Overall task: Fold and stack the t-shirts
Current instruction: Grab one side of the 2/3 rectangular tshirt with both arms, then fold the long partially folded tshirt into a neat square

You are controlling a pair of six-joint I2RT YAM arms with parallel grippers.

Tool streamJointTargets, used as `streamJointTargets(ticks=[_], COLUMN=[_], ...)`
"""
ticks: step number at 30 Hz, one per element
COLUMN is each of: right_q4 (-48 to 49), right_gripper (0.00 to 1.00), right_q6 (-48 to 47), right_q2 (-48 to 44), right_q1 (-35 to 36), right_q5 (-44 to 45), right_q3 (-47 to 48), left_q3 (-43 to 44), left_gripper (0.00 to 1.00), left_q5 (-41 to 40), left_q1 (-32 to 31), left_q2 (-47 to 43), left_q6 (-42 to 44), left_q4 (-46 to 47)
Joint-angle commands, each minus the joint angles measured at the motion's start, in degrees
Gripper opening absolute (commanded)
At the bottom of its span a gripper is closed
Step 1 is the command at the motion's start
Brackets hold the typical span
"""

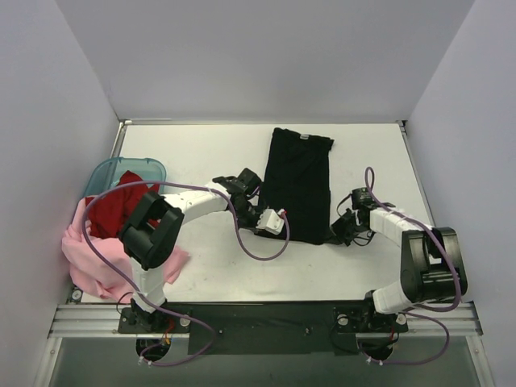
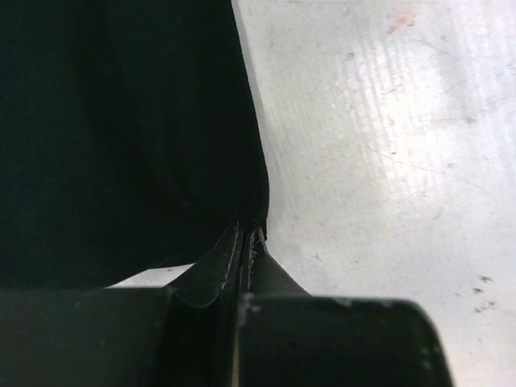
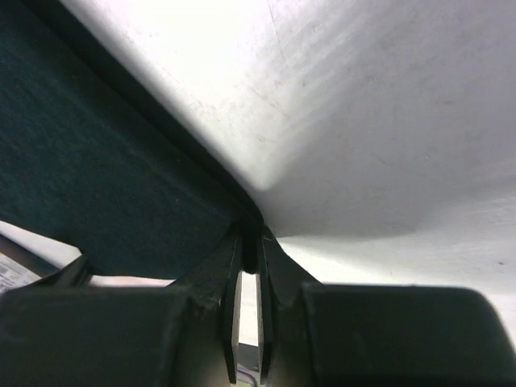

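The black t-shirt (image 1: 300, 181) lies folded lengthwise into a narrow strip in the middle of the white table, collar at the far end. My left gripper (image 1: 278, 222) is shut on its near left corner; the left wrist view shows the black cloth (image 2: 121, 137) pinched between the jaws (image 2: 248, 235). My right gripper (image 1: 345, 230) is shut on the near right corner; the right wrist view shows the cloth (image 3: 105, 177) nipped at the tips (image 3: 250, 242). The red t-shirt (image 1: 121, 205) and the pale pink t-shirt (image 1: 93, 254) lie bunched at the left edge.
A translucent teal tub (image 1: 121, 171) stands at the far left, partly under the red shirt. White walls close in the table (image 1: 387, 169) on the left, back and right. A metal rail (image 1: 266, 322) runs along the near edge by the arm bases.
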Motion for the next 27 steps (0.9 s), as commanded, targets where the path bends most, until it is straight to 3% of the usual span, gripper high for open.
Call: streamJointTargets(ticks=[1, 7, 14, 19, 23, 27], right_q4=[-11.16, -29.34, -49.66, -52.41, -50.13, -41.98], right_gripper=[0.0, 0.0, 0.0, 0.0, 0.0, 0.0], right_q6=[-6.45, -17.34, -20.78, -22.54, -27.36, -28.17], right_q2=[-3.39, -11.03, -22.29, -20.64, -10.72, 1.04], right_q1=[-0.29, 3.3, 7.71, 5.96, 0.52, -5.39], right_q5=[4.16, -1.99, -11.12, -15.18, -12.99, -11.84], right_q3=[0.53, 3.26, 7.11, 16.41, 25.73, 33.46], left_q3=[2.83, 3.8, 8.71, 14.25, 25.05, 41.38], left_gripper=[0.0, 0.0, 0.0, 0.0, 0.0, 0.0], left_q5=[4.14, 8.09, 13.7, 18.63, 21.36, 20.24], left_q1=[-0.33, -0.33, -0.42, 2.81, 9.05, 11.79], left_q2=[-3.93, -9.72, -16.5, -17.04, -7.74, 4.38], left_q6=[-2.2, 0.34, 6.05, -2.2, -15.37, -27.49], left_q4=[-10.25, -28.7, -52.54, -53.01, -47.12, -40.19])
